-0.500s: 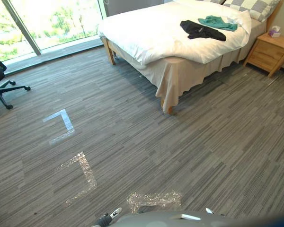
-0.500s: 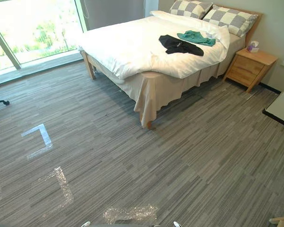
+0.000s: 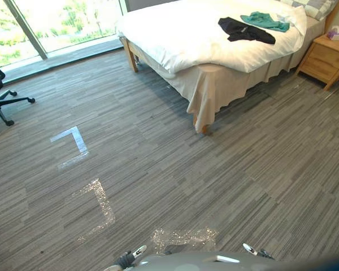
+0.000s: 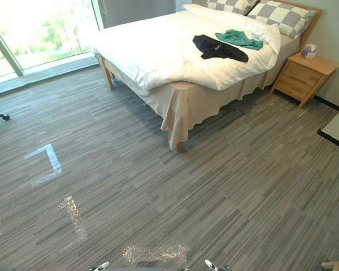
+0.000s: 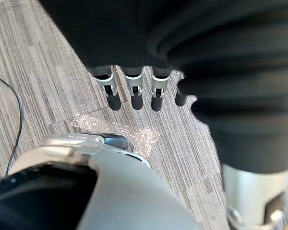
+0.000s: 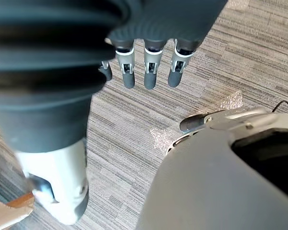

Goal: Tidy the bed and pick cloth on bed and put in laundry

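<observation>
Bedroom seen from above, looking down. Grey striped carpet (image 4: 243, 186) across most of the scene. At the far side, a bed (image 4: 186, 104) with a beige skirt, covered by a white duvet (image 4: 152, 51). Bright floor-length window (image 4: 39, 28) at the far left. Wooden nightstand (image 4: 299, 76) beside the bed's head corner, with a tissue box (image 4: 309, 51) on top. Two checked pillows (image 4: 288, 16) along the head edge. On the duvet near the head end, toward the nightstand-side edge, a crumpled black cloth (image 4: 219, 48). Just beside it, closer to the pillows, a teal cloth (image 4: 239, 38). Pale tape corner marks (image 4: 45, 158) on the carpet. Left hand (image 5: 132, 88) and right hand (image 6: 151, 72) both well apart from the bed, hanging over the carpet, fingers straight and relaxed, holding nothing.
</observation>
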Available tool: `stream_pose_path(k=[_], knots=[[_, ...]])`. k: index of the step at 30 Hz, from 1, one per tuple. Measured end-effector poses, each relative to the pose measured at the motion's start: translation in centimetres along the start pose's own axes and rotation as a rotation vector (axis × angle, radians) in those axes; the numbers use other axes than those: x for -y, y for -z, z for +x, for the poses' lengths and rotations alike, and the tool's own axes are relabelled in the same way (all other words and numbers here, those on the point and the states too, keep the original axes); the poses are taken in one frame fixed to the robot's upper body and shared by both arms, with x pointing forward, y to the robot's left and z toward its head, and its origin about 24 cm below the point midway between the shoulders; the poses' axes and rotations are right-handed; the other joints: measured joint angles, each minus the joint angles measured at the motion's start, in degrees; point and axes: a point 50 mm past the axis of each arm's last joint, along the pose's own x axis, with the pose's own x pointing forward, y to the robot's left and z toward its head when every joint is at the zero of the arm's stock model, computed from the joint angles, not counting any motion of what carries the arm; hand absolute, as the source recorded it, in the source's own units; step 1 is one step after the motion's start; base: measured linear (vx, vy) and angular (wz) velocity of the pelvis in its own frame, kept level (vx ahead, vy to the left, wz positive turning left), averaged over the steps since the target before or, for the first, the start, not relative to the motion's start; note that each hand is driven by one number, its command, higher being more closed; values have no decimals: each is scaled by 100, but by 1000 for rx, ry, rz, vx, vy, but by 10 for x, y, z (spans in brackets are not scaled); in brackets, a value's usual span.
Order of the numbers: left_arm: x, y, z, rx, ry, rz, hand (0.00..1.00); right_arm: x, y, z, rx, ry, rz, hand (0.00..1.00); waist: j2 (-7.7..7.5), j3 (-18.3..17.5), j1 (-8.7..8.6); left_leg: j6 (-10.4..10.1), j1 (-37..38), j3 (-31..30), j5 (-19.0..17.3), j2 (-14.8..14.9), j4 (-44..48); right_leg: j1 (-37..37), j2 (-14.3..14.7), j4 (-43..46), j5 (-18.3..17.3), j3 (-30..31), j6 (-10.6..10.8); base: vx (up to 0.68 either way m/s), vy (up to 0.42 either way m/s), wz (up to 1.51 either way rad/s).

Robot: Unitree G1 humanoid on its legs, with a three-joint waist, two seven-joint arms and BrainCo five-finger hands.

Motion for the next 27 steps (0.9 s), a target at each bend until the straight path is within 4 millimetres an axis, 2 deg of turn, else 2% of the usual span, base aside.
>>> stream_pose_path(k=[10,16,20,23,24,25,27], knots=[[-3,-1,0,29,-30,52,0,-3,1,0,-9,-56,-17,0,-73,52,-1,8,94,31,2,6,-32,160,19,-97,29,-3,-43,-34,-18,0],[-4,-2,0,45,-34,55,0,-5,-2,1,9,-54,-129,0,-100,57,6,14,97,37,5,19,-34,176,46,-172,63,-4,-96,-18,-12,0],[-4,-4,0,46,-36,92,0,-5,-2,1,12,-26,-109,0,-130,92,-4,15,103,43,4,26,-33,165,51,-132,47,-8,-116,-10,-13,0],[-1,-9,2,55,-33,107,0,-5,-7,1,36,13,-87,0,-113,258,-19,72,108,159,-10,42,-31,-320,-42,867,-430,49,-110,-41,-4,-14],[-1,-12,2,59,-34,115,0,-6,-11,1,51,31,-85,0,-128,356,-3,123,114,271,-21,33,-23,-665,-136,1583,-656,60,2,-36,26,-34],[-2,-13,2,62,-36,117,0,-8,-14,2,61,42,-80,0,-135,451,-22,126,130,361,-21,35,-26,-908,-205,2091,-725,28,101,-63,40,-56],[-6,-15,2,65,-50,121,0,-13,-16,3,70,52,-56,0,-215,600,-28,162,215,628,-55,37,-30,-1257,-300,2692,-768,-72,111,-87,45,-64]])
